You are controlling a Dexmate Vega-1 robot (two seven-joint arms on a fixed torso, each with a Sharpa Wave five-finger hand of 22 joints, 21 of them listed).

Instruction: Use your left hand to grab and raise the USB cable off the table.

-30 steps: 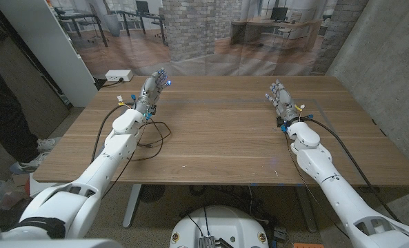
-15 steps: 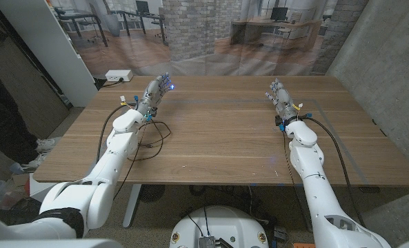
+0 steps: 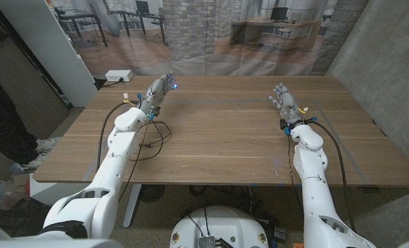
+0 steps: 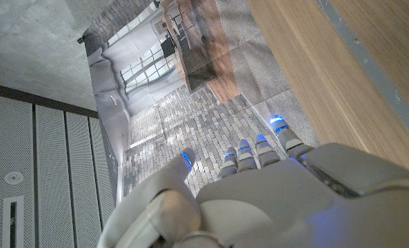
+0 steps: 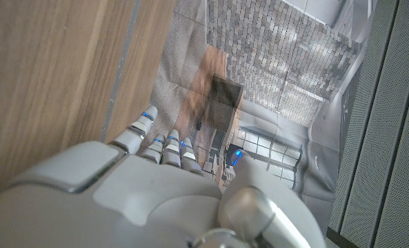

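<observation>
My left hand point(image 3: 159, 90) drifts a little farther to the right than a second ago, fingers spread and holding nothing. The USB cable point(image 3: 152, 141) lies looped on the desk beside my left forearm, nearer me than the hand. I judge I'm reaching away from it. My right hand point(image 3: 285, 101) hovers open, well apart from the cable.

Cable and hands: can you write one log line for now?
left hand: open, past cable | cable: on table, ungrabbed | right hand: open, idle
</observation>
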